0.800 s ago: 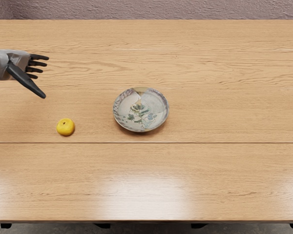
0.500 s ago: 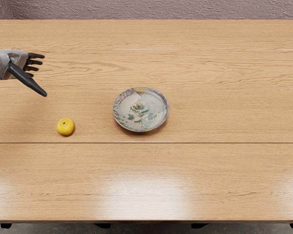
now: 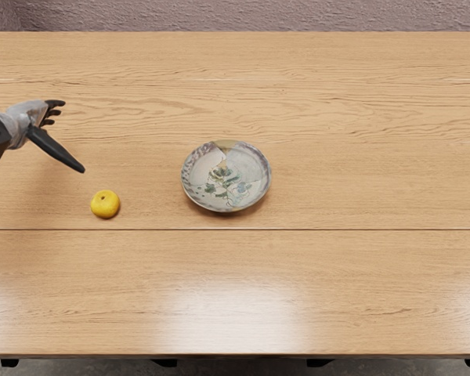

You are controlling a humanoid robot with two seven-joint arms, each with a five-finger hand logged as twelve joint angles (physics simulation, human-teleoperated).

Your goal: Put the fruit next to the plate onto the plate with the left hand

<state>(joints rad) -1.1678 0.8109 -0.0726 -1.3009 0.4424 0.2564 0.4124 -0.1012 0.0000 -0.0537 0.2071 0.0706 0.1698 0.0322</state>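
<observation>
The left hand (image 3: 30, 122) is showing at the left edge of the head view, with only a short black stretch of its forearm visible behind it. It is hovering over the far-left part of the desk (image 3: 337, 274), and its fingers (image 3: 54, 104) are lying loosely spread and pointing toward the right. One long dark digit (the thumb, by the look of it) is angling down and to the right, away from the others. The hand is open and is holding nothing.

The fruit (image 3: 105, 204), a small round yellow-orange piece, is sitting on the bare wood nearer the front than the hand. It is lying just past the tip of that lowered digit, and there is a clear gap between them, so nothing is touching the fruit. It is resting on the desk to the left of the plate (image 3: 188, 182), well apart from its rim and not on it.

The plate is sitting near the middle of the desk, a shallow round dish with a pale glaze and a greenish leaf-like pattern at its centre. Light is glaring off the wood along the front of the desk. A rough greyish wall (image 3: 235, 14) is running along the far edge.
</observation>
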